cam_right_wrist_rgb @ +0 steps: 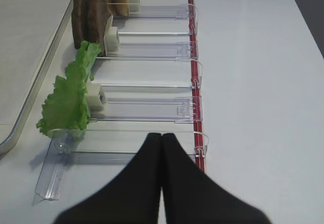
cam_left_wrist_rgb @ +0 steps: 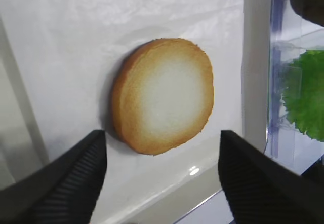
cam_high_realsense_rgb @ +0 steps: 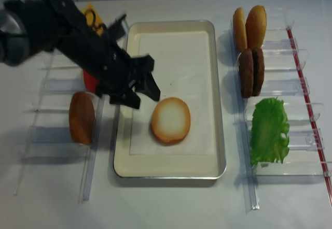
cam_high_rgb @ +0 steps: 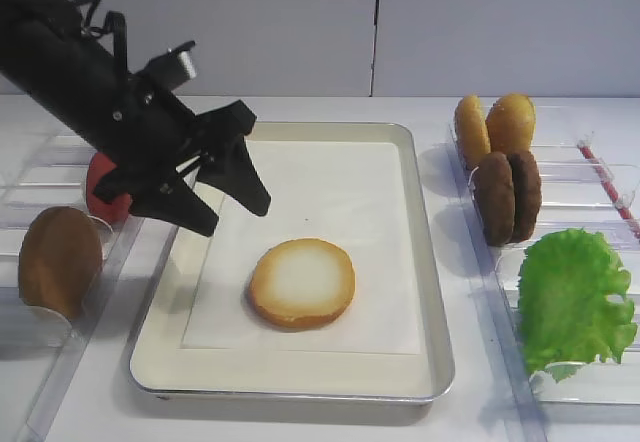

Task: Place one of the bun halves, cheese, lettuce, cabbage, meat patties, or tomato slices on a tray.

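From the high front view, a silver tray [cam_high_rgb: 425, 262] with a white paper liner sits mid-table, and one bun half [cam_high_rgb: 302, 282] lies flat on the liner, pale cut face up, toward the tray's near end. The left gripper [cam_high_rgb: 232, 205] hangs above the tray's left edge with its jaws spread wide and nothing between them, apart from the bun, which suggests the bun is placed. To the right, clear racks hold two meat patties [cam_high_rgb: 508, 197] standing on edge and a lettuce [cam_high_rgb: 575, 300] leaf (upright storage likely keeps each piece easy to pinch).

The right wrist view shows the right gripper [cam_right_wrist_rgb: 161, 135] with its jaws pressed together, empty, hovering beside the lettuce [cam_right_wrist_rgb: 68, 100] rack, seemingly idle.

The left wrist view looks down at a slant: the bun half [cam_left_wrist_rgb: 164, 95] rests on the liner, clear of the ribbed fingertips [cam_left_wrist_rgb: 76, 178].

The overhead view confirms the bun half [cam_high_realsense_rgb: 170, 120] inside the tray [cam_high_realsense_rgb: 220, 136], the left gripper [cam_high_realsense_rgb: 145, 89] just beside it.
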You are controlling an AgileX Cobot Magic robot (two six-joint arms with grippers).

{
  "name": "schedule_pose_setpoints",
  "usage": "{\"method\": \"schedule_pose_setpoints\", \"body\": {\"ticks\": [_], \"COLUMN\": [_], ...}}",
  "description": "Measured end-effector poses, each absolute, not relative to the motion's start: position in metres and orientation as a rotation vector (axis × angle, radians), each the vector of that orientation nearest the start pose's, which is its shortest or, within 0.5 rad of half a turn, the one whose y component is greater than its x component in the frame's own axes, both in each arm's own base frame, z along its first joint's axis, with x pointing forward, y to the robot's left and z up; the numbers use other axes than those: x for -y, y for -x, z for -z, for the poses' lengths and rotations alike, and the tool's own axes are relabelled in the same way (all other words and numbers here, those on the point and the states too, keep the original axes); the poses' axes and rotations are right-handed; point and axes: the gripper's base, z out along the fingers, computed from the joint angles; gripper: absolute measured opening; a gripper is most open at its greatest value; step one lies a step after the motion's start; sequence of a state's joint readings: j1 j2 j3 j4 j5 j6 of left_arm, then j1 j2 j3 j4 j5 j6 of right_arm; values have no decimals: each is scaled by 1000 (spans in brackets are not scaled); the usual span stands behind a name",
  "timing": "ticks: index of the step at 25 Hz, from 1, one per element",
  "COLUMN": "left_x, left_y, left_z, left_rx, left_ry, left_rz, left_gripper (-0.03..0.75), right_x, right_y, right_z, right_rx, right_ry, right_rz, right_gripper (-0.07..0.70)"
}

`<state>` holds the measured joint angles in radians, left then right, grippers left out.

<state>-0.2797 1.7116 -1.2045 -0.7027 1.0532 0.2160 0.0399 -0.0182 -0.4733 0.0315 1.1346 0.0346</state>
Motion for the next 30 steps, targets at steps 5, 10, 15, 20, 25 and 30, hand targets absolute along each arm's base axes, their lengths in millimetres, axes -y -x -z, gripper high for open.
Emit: {"method": "schedule_pose_setpoints", "body": {"ticks": [5,10,15,20,25,30], "left_x": [128,108,87,64,46,30], "left_y": [-288,-264,-239,-208,-169,-120], "left_z": [-283,-319,-349,-377,-407,-428], "left_rx": [-2829,-2750,-2679,-2575,-2428,-2274], "left_ry": [-284,-303,-309,-309,-295,-283], "left_rz": [799,586,378,179,97,89], "left_gripper": [477,477,477,477,476,476], "right_x": [-2,-2,-2,-2,-2,-2], "right_y": [8,8,8,8,8,8], "right_z": [-264,-264,-264,-264,-264,-264], "right_rx": [-2127,-2127,-2127,-2127,-2127,-2127], "right_ry": [8,8,8,8,10,10], "right_rz": [-82,-82,-82,-82,-81,-81], "right_gripper": [-28,-28,-28,-28,-28,-28]}}
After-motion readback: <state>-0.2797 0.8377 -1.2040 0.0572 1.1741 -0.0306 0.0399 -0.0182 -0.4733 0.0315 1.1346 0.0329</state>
